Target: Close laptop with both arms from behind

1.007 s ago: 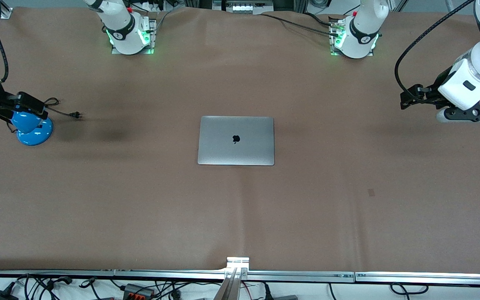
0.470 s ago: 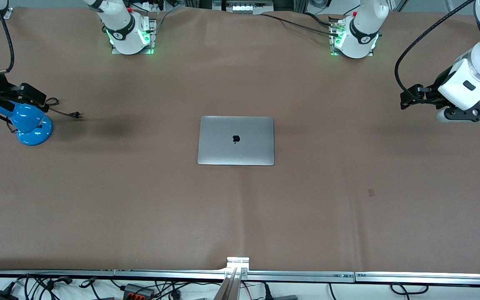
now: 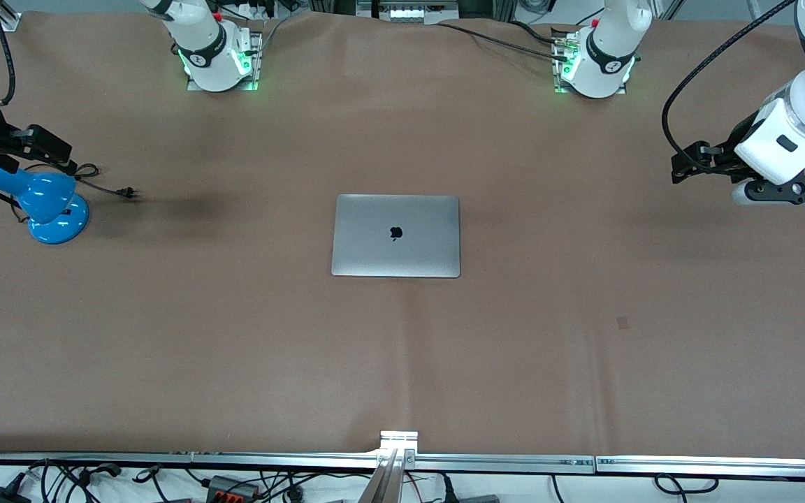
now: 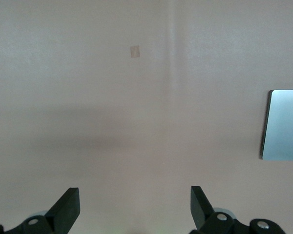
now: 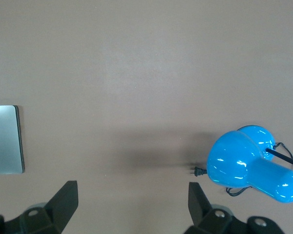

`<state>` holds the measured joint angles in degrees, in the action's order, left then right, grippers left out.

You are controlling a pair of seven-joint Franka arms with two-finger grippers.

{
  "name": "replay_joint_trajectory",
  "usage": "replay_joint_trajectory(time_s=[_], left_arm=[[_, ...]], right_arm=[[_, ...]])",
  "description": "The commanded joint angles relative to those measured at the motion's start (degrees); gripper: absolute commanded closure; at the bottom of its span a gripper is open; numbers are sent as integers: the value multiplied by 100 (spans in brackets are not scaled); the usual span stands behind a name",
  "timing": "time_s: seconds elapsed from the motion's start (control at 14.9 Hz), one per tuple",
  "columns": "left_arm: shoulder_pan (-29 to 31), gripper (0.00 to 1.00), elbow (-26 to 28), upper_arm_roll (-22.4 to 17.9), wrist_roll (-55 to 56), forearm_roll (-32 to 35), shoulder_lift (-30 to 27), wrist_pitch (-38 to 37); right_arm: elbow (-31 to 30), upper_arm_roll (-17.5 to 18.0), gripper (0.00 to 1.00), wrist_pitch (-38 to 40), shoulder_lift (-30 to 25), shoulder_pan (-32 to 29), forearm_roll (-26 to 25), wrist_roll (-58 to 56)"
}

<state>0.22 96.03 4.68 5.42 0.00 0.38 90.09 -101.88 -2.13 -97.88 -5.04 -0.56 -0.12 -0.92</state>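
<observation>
The slim silver-grey metal laptop (image 3: 395,236) lies mid-bench with its lid already flat down, dark logo up, so the closing looks done. The left pincer (image 4: 134,207) hangs wide open and empty over the bench's left-arm end; the right pincer (image 5: 132,204), likewise spread and empty, hangs over a blue plastic desk lamp (image 3: 46,202). What remains, I judge, is only for both arms to stay clear.

we see the slim silver-grey metal laptop (image 3: 395,236) lying flat on the brown table covering, near the middle of the table, its lid fully shut and facing up. a dark apple logo sits at the centre of the lid. its edges run square with the table's edges. in each wrist view we catch only one rounded side strip of the lid (image 4: 283,125) (image 5: 6,139).
</observation>
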Motion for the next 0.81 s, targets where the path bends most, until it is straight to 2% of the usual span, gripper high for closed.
replay_joint_trajectory(time_s=[0.0,0.74], left_arm=[[22,0,109,33,47,88,-126,18],[22,0,109,25,47,88,-126,9]], right_arm=[[-60,28,0,15,-111,-41,-75,-57],[-60,29,0,120,-129,-32,-49,-39]])
